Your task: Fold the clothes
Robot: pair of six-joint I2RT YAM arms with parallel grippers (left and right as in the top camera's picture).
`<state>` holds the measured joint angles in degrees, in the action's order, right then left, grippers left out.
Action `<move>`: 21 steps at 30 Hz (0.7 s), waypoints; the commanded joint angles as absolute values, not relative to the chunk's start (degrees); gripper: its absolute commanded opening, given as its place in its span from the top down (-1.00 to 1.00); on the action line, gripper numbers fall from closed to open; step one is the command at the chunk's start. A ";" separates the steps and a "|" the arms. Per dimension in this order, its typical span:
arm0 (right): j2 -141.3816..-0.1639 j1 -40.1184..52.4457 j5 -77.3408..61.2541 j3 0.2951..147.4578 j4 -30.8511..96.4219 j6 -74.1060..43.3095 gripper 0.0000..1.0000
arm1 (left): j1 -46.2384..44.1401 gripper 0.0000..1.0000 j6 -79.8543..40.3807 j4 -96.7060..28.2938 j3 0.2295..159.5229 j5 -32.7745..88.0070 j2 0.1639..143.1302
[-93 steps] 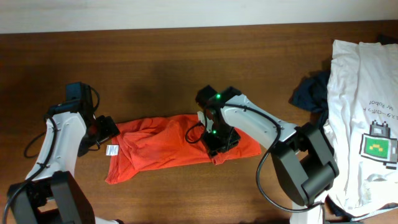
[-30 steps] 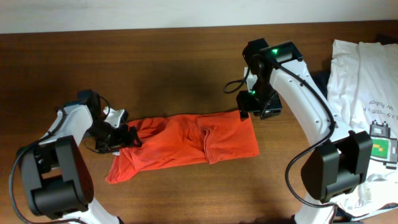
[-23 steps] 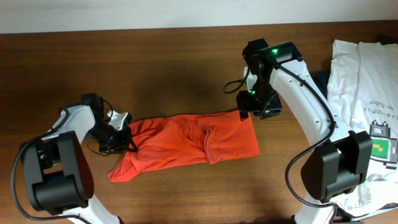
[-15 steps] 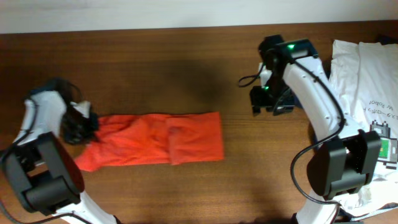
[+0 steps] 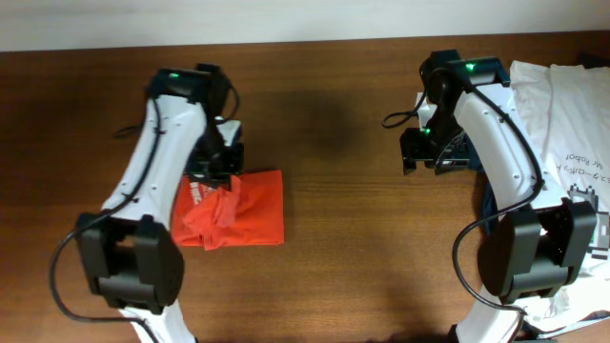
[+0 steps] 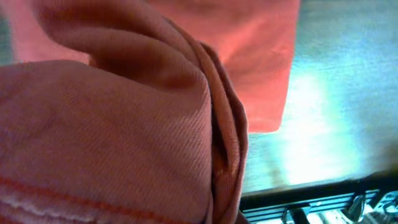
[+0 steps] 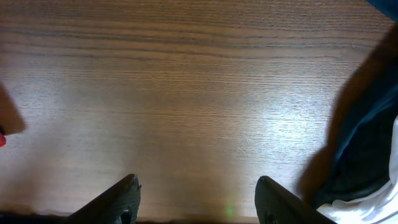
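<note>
an orange garment lies folded into a compact, roughly square bundle on the wooden tabletop, left of centre in the overhead view. its upper left part is rumpled and its right side lies flat.

the left arm reaches in from the lower left and bends over the bundle. the left gripper sits at the bundle's upper left edge, above the cloth. in the left wrist view, bunched orange fabric fills nearly the whole frame. a flatter layer of the same cloth shows at the top and a strip of bare wood at the right. the fingers are hidden there, but this gripper is pinching the cloth.

the right gripper hangs over bare wood in the upper right of the overhead view, well apart from the orange garment. its wrist view shows both fingertips at the bottom edge, spread wide with nothing between them.

a dark blue garment takes up the right edge of the right wrist view. a white t-shirt with a small printed graphic lies along the right edge of the overhead view, just beside the right arm.
</note>
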<state>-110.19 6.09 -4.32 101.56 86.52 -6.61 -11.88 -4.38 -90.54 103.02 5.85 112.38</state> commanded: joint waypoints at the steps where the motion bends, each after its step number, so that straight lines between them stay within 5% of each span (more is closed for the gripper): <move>1: -109.67 6.33 -3.79 101.80 86.61 -6.17 -0.26 | -15.44 0.83 -6.44 -90.19 103.55 6.72 116.18; 14: -109.67 6.35 -3.81 101.78 86.78 -6.17 -0.26 | -18.48 0.80 -6.44 -95.77 100.40 3.66 117.16; 16: -109.67 6.35 -3.81 101.80 86.80 -6.20 -0.27 | -18.50 0.57 -6.44 -93.36 99.02 4.69 117.16; 17: -109.67 6.35 -3.81 101.80 86.78 -6.20 -0.27 | -18.50 0.07 -6.42 -91.64 98.91 8.01 117.16; 18: -109.67 6.35 -3.81 101.80 86.78 -6.20 -0.26 | -18.48 -0.14 -4.32 -87.68 98.94 15.09 117.16; 21: -109.67 6.35 -3.88 101.80 86.80 -6.20 -0.28 | -16.47 -0.18 2.00 -78.04 101.27 30.79 117.14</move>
<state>-110.19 6.09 -4.32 101.56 86.74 -6.20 -18.26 -2.15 -80.12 99.09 18.74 116.92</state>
